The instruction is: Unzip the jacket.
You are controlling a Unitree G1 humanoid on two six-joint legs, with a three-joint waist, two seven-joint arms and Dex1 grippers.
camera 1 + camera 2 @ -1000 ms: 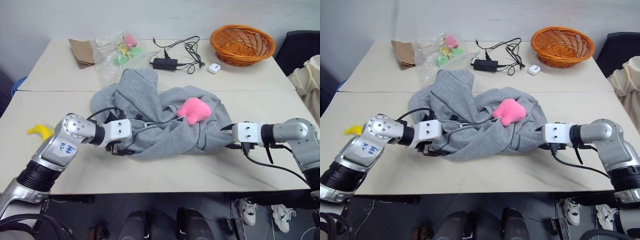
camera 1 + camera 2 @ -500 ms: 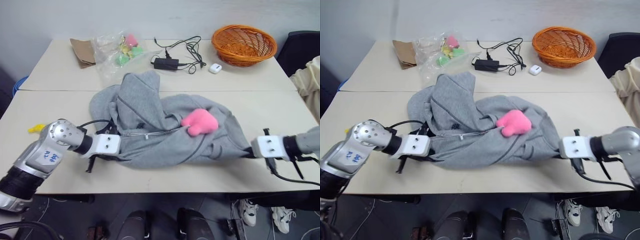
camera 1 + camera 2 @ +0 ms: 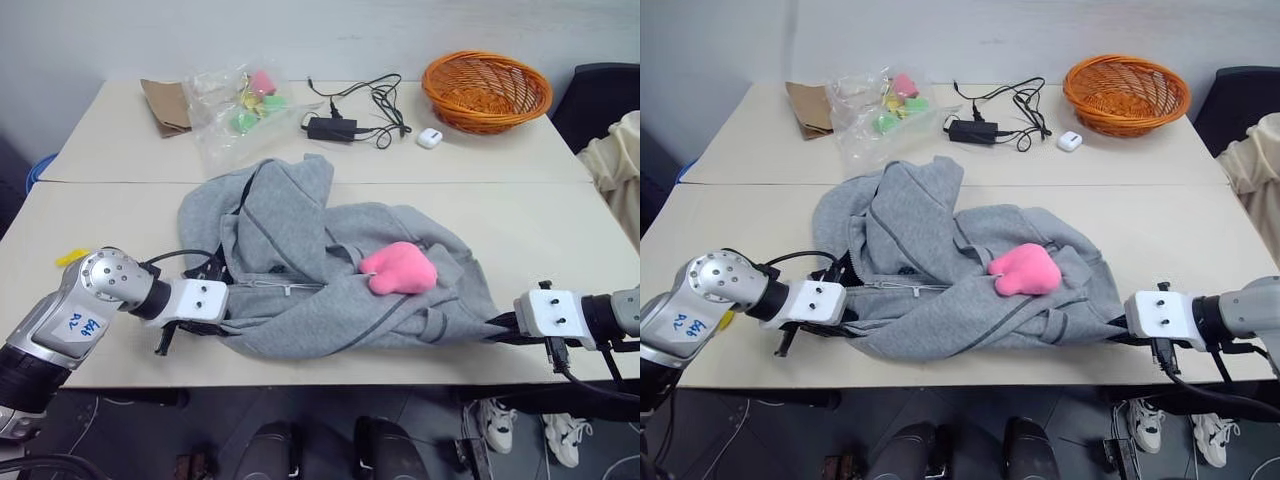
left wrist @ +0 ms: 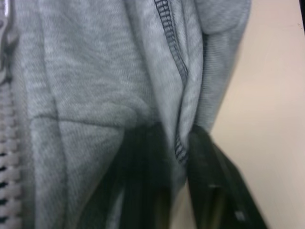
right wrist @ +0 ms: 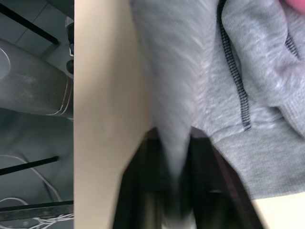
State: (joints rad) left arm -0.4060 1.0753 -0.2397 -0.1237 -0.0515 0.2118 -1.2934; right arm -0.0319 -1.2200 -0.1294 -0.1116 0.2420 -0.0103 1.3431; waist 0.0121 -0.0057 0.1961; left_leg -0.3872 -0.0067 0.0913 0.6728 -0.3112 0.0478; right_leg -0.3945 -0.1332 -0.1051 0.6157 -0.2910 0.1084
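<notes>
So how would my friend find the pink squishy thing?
Look at the near table, where a big grey jacket lies crumpled. The pink soft toy sits on top of it, toward the robot's right. It is the sole bright pink lump on the grey cloth.

both arms are stretched out low and wide apart, forearms aimed inward toward each other. the left end effector [image 3: 222, 300] is clamped on a fold of the jacket [image 3: 300, 250] at its left edge, fabric pinched between the black fingers [image 4: 209, 157]. the right end effector [image 3: 1118, 328] is closed on the jacket's right edge, cloth squeezed between its fingers [image 5: 205, 157].
</notes>
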